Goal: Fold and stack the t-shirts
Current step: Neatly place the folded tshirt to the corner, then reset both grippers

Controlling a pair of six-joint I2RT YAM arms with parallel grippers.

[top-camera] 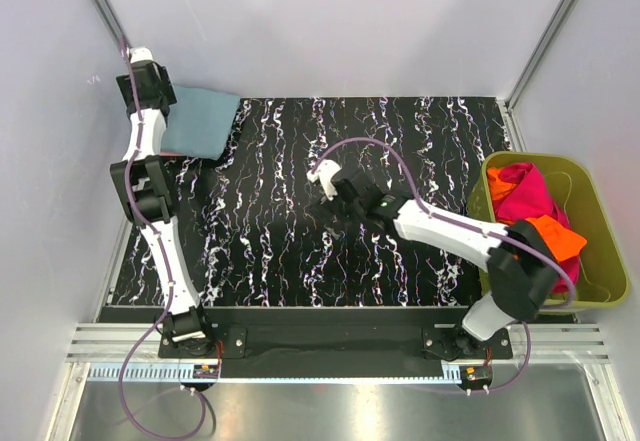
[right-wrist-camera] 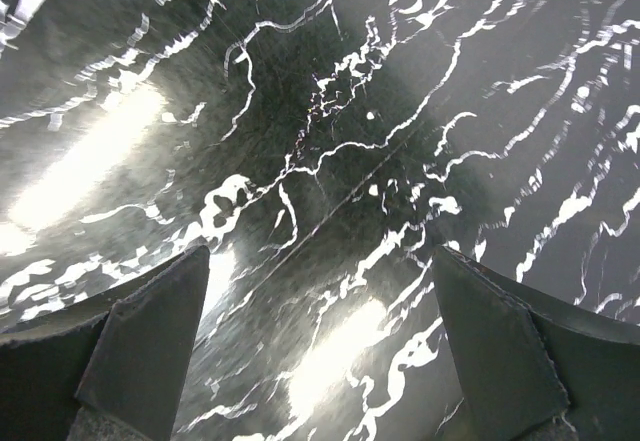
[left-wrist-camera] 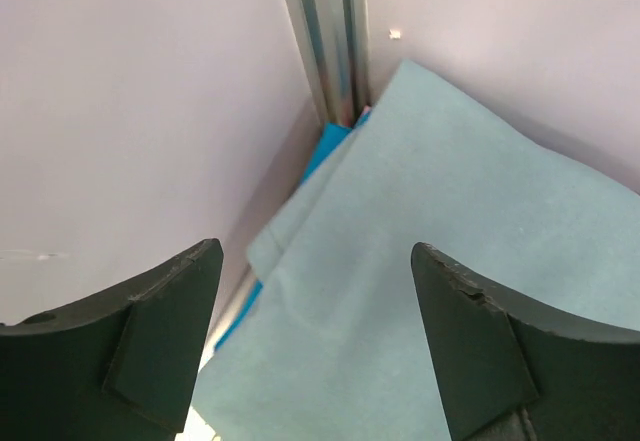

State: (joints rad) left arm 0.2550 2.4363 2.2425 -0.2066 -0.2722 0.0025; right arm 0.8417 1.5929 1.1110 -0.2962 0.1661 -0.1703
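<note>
On a black, white-veined worktop (top-camera: 280, 261) walled by pale panels, two arms work well apart. The left arm (top-camera: 160, 231) reaches along the left edge to the far corner, and the right arm (top-camera: 440, 226) bends in from the right toward the middle. An olive-green tub (top-camera: 600, 271) stands at the worktop's right edge, the right arm's elbow partly in front of it. A magenta t-shirt (top-camera: 522, 196) and an orange t-shirt (top-camera: 565, 241) lie bunched and unfolded inside it. In the far left corner lies a folded grey-blue t-shirt (top-camera: 205, 121), flat and smooth. The left wrist view shows it resting on a bright blue t-shirt (left-wrist-camera: 325, 151), of which only a narrow edge peeps out toward the metal corner post (left-wrist-camera: 330, 31). The left fingers (left-wrist-camera: 165, 341) stand wide apart above the grey-blue cloth, gripping nothing. The shirt fills the gap between them from below, its border running in beside one finger; whether the tips touch the fabric cannot be told. The right fingers (right-wrist-camera: 150, 361) are likewise spread wide and empty, hovering over bare worktop near its centre, well away from every shirt.
</note>
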